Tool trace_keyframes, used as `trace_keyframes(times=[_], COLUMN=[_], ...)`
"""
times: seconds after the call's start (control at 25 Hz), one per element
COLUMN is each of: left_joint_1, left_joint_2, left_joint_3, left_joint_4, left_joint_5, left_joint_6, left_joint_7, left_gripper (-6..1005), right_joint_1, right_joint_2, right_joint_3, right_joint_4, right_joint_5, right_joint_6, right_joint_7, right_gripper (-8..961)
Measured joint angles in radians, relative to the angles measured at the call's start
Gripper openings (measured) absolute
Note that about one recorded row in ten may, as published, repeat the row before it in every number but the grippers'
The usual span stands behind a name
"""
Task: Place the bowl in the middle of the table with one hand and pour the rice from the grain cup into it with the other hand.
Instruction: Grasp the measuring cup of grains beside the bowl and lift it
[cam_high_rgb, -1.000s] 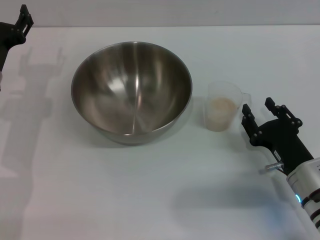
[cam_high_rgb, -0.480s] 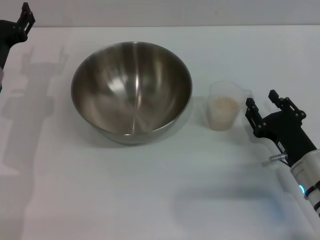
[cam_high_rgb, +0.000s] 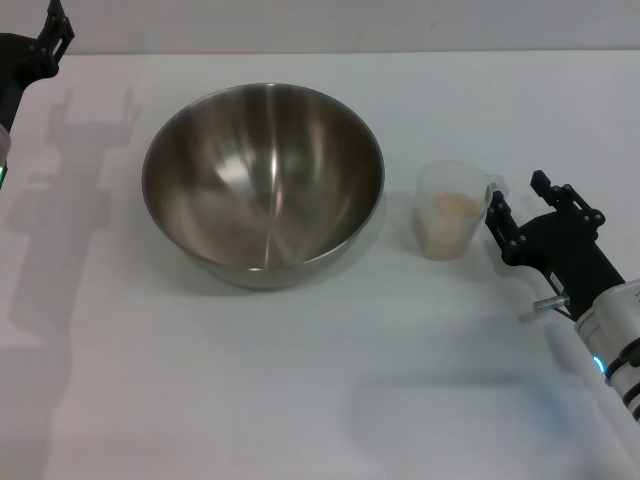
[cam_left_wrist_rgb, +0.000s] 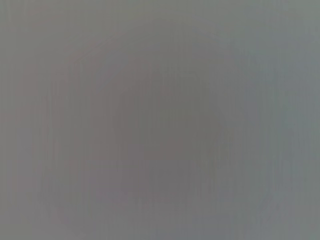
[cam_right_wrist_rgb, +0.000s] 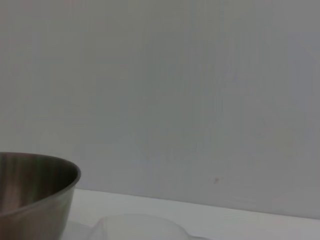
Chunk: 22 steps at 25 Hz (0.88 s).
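The steel bowl (cam_high_rgb: 263, 180) stands empty on the white table (cam_high_rgb: 300, 380), a little left of centre. The clear grain cup (cam_high_rgb: 450, 212) stands upright just right of it, with rice (cam_high_rgb: 447, 210) inside and its small handle (cam_high_rgb: 493, 186) facing right. My right gripper (cam_high_rgb: 515, 194) is open, low over the table, its fingertips right next to the cup's handle and not closed on it. My left gripper (cam_high_rgb: 50, 30) is raised at the far left back corner, away from the bowl. In the right wrist view the bowl (cam_right_wrist_rgb: 30, 195) and the cup's rim (cam_right_wrist_rgb: 135, 225) show close ahead.
A pale wall (cam_right_wrist_rgb: 175, 90) stands behind the table's far edge. Bare tabletop lies in front of the bowl and cup. The left wrist view shows only flat grey.
My right gripper has edged left, closer to the cup's handle. My left gripper has drifted slightly up and away at the far left. The bowl has not moved; the cup has shifted slightly right.
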Motion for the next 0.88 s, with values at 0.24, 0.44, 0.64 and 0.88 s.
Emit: trace_keyframes(times=[0.24,0.44,0.64,0.88], left_joint_1=[-0.001,0.0,0.009,0.014], left_joint_2=[0.001,0.001,0.001,0.001], left_joint_3=[-0.002,-0.001,-0.001,-0.001], left_joint_4=[0.0,0.0,-0.005,-0.005], left_joint_5=[0.0,0.0,0.0,0.0], left_joint_6=[0.001,0.002,0.006,0.009], left_joint_7=[0.0,0.001,0.001,0.002], left_gripper=[840,840,840,840], right_joint_1=[0.006,0.009,0.007,0.002], right_joint_2=[0.002,0.001,0.002,0.002], right_joint_3=[0.002,0.002,0.002,0.028], right_joint_4=[0.0,0.0,-0.007,-0.015], right_joint_5=[0.001,0.0,0.001,0.004], right_joint_6=[0.01,0.011,0.003,-0.002], right_joint_7=[0.0,0.001,-0.005,-0.006], right_gripper=[544,543,476,258])
